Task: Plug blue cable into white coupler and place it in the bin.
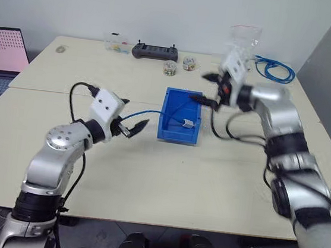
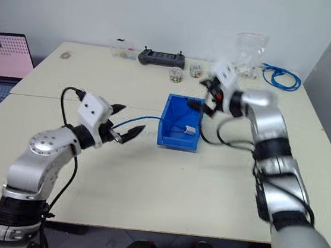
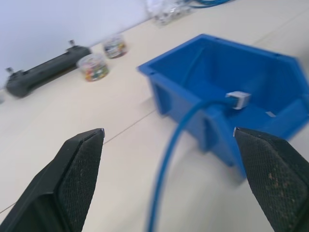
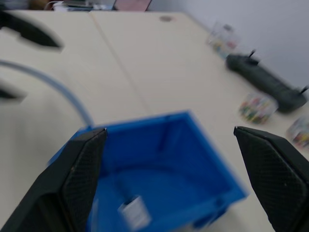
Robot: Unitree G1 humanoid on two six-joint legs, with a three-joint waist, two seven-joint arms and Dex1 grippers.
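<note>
Left gripper [image 1: 130, 127] spread wide, empty, level just off the bin's left side. Right gripper [image 1: 210, 88] also spread, empty, hovering above the bin's back right corner.

Bin [image 1: 168, 130] sits mid-table, open top. Inside: white coupler [image 1: 188, 124] lying on the floor toward the right wall, blue cable [image 1: 148, 114] running into it. The cable arcs over the bin's left wall and out toward the left gripper; its outer end is hidden behind those fingers, so can't tell where it stops. Whether the plug is fully seated in the coupler: too small to tell. Right wrist view is blurred, coupler [image 4: 133, 211] just a pale smear on the bin floor.

Table [image 1: 147, 182] back edge: black controller [image 1: 154, 51], two small round jars of coloured bits [image 1: 170, 68] beside it, clear bag [image 1: 245, 40] partly behind the right arm, coiled blue cable bundle [image 1: 273, 69] at far right. Laptop [image 1: 3, 51] at left, cut off by the frame.
</note>
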